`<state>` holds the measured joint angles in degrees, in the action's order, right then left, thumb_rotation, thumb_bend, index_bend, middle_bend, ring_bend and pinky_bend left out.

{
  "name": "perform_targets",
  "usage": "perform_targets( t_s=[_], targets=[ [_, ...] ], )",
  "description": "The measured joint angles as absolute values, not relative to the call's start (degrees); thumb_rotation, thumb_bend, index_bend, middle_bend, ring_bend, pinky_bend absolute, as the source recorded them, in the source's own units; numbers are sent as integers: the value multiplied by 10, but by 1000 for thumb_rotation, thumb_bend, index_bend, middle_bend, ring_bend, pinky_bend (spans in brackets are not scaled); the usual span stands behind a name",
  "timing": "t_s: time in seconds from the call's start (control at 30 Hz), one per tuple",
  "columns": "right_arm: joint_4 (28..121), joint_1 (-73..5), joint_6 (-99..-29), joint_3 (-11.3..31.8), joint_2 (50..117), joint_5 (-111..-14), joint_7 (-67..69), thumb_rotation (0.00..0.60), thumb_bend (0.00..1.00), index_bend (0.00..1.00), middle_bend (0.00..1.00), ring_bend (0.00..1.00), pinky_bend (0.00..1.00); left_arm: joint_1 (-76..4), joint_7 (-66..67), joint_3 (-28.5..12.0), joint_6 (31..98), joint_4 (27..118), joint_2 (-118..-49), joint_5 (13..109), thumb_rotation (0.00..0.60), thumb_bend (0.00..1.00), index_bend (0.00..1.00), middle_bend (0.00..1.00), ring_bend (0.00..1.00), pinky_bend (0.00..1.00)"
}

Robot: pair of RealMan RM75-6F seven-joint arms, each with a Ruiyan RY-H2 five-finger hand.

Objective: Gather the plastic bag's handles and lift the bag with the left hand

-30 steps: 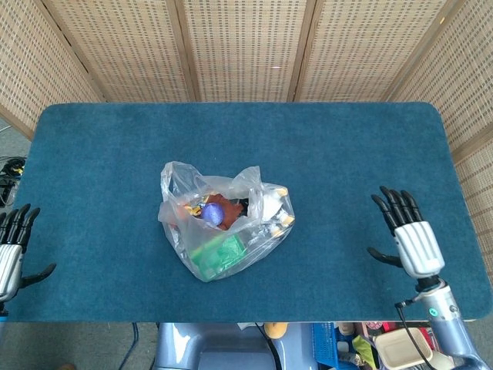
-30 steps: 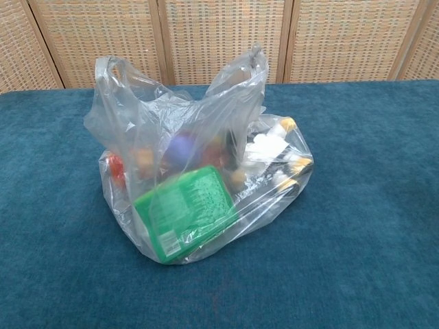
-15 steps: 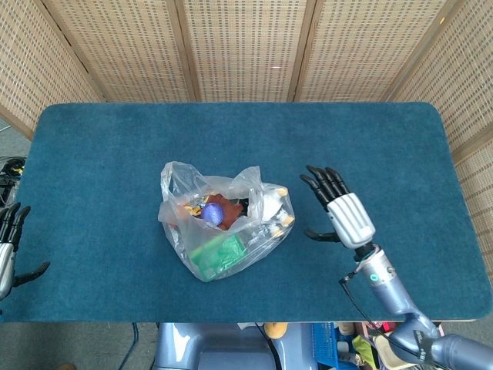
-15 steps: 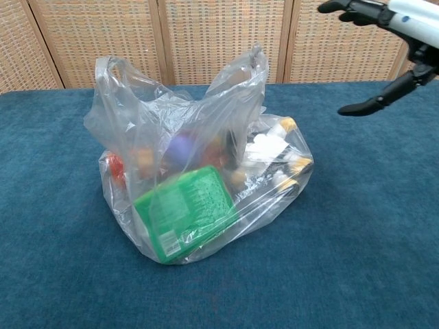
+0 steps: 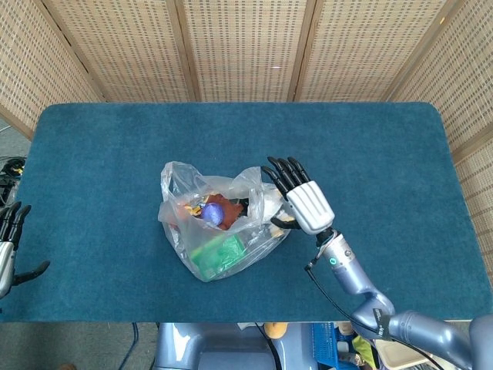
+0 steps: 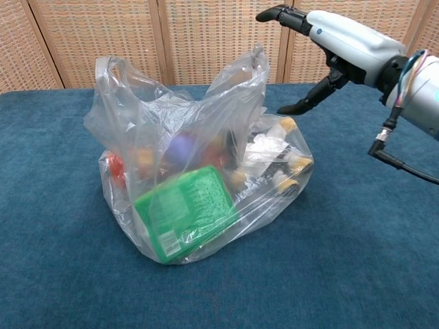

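A clear plastic bag [image 5: 219,223] [image 6: 199,171] stands mid-table, holding a green box [image 6: 186,211], a purple ball [image 5: 212,213] and other small items. Its two handles [image 6: 241,65] stick up, one at the left and one at the right. My right hand [image 5: 299,196] [image 6: 336,48] hovers open just right of the bag, fingers spread above the right handle, not touching it. My left hand [image 5: 8,247] rests open at the table's far left edge, far from the bag; the chest view does not show it.
The blue cloth table [image 5: 370,146] spreads around the bag. Wicker screens [image 5: 246,46] stand behind it. Clutter [image 5: 339,339] lies below the front edge.
My right hand has swept left from the table's right side to just beside the bag's right handle. The left hand has barely moved. The bag is unchanged.
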<state>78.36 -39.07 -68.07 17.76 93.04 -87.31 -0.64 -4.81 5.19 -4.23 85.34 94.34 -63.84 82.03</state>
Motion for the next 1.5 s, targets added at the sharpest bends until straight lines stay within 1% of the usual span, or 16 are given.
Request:
perform_targets(
  t_s=[0.27, 0.47, 0.7, 1.0, 1.27, 1.33, 1.4, 1.47, 1.5],
  targets=[
    [766, -420, -677, 203, 970, -840, 5, 600, 0, 0, 0, 0, 0, -50, 44, -46, 848, 940, -637, 812, 600, 179, 0, 0, 0, 0],
    [732, -444, -681, 219, 1022, -820, 33, 600, 0, 0, 0, 0, 0, -54, 40, -48, 838, 936, -637, 805, 600, 180, 0, 0, 0, 0],
    [692, -473, -705, 253, 1079, -793, 68, 600, 0, 0, 0, 0, 0, -57, 38, -51, 831, 934, -636, 794, 600, 179, 0, 0, 0, 0],
    [654, -503, -734, 287, 1117, -779, 100, 600, 0, 0, 0, 0, 0, -62, 35, -55, 820, 932, -635, 783, 600, 180, 0, 0, 0, 0],
    [659, -513, -750, 308, 1129, -762, 144, 600, 4, 0, 0, 0, 0, -65, 39, -56, 814, 933, -636, 777, 600, 179, 0, 0, 0, 0],
    [664, -512, -753, 308, 1126, -762, 146, 600, 39, 0, 0, 0, 0, -65, 39, -56, 814, 934, -636, 777, 600, 180, 0, 0, 0, 0],
    [671, -510, -756, 307, 1121, -763, 147, 600, 114, 0, 0, 0, 0, -65, 40, -56, 814, 934, -636, 777, 600, 180, 0, 0, 0, 0],
    [680, -508, -758, 307, 1118, -763, 147, 600, 224, 0, 0, 0, 0, -66, 41, -55, 814, 935, -636, 779, 600, 179, 0, 0, 0, 0],
    [686, -507, -760, 306, 1115, -762, 147, 600, 258, 0, 0, 0, 0, -66, 41, -55, 814, 935, -636, 779, 600, 180, 0, 0, 0, 0]
  ],
)
